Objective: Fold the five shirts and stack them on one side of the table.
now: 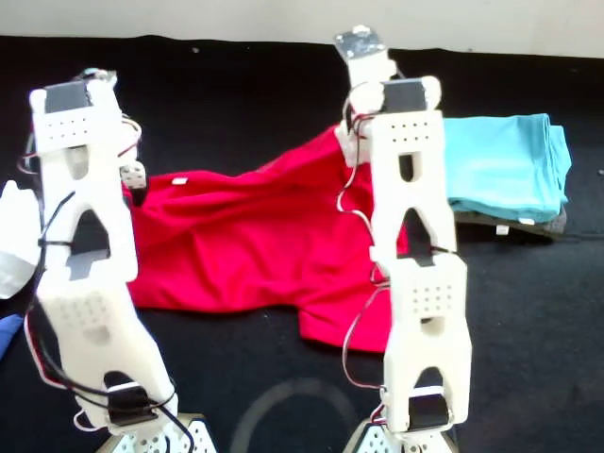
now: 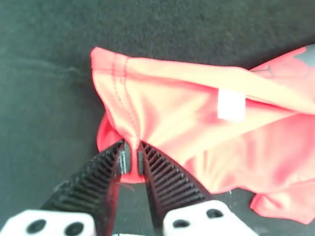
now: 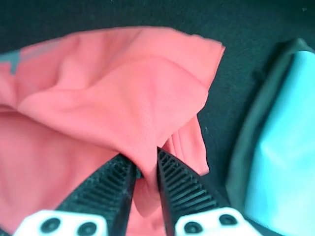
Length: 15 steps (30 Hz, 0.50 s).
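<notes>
We find the left hand [image 2: 131, 158] clamped on the red shirt [image 2: 197, 128], a garment of thin, smooth fabric. Its two black ribbed fingers [image 2: 96, 184] pinch a narrow fold of cloth at a corner, just beside a stitched hem. A small white rectangular label [image 2: 230, 105] lies on the fabric a little beyond this grip.

The right hand [image 3: 146, 164] is likewise clamped on the red shirt. Its fingers [image 3: 182, 189] are pressed together on a raised fold, and the cloth drapes away from them on both sides.

In the high view, the left hand holds the shirt's left end and the right hand holds its far right corner. The red shirt lies spread and wrinkled across the middle of the black cloth-covered counter [image 1: 236, 90], with one flap reaching toward the base of the right arm.

Just beside the right-hand grip we see a turquoise folded shirt [image 1: 500, 165]. It rests squarely on top of a dark grey folded garment [image 1: 514, 225], and the two form a stack on the right side of the counter. The red shirt's right edge lies near this stack; we cannot tell whether they touch.

A white soft item [image 1: 14, 241] lies at the counter's left edge; we cannot tell what it is.
</notes>
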Tool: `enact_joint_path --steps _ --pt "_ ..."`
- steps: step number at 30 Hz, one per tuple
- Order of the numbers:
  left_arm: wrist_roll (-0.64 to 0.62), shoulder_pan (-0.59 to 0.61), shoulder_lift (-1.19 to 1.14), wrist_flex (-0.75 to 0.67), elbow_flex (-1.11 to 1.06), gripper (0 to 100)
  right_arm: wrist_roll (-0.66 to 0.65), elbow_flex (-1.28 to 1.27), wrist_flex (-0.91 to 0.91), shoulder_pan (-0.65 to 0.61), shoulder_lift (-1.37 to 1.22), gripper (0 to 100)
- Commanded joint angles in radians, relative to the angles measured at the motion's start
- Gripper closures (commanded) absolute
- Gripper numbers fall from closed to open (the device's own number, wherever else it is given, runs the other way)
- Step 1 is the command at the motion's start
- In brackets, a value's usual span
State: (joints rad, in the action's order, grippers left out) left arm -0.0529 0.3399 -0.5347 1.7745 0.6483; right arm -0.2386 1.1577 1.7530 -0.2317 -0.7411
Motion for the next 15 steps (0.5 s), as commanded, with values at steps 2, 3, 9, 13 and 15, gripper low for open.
enact_joint_path --steps 2,3,9,13,15 --pt "0.009 0.004 0.232 0.008 -0.136 99 0.009 -0.217 0.012 -0.007 0.263 99.3" --pt "0.011 -0.002 0.265 0.008 -0.179 99 0.008 -0.277 0.012 -0.007 0.306 99.3" --pt "0.012 -0.038 0.400 -0.068 -0.463 99 0.005 -0.615 -0.019 -0.008 0.526 99.3" --pt "0.012 -0.067 0.453 -0.195 -0.667 99 0.005 -0.932 -0.174 -0.008 0.693 99.3" --pt "0.012 -0.079 0.479 -0.258 -0.757 99 0.005 -1.121 -0.278 -0.008 0.794 99.3"
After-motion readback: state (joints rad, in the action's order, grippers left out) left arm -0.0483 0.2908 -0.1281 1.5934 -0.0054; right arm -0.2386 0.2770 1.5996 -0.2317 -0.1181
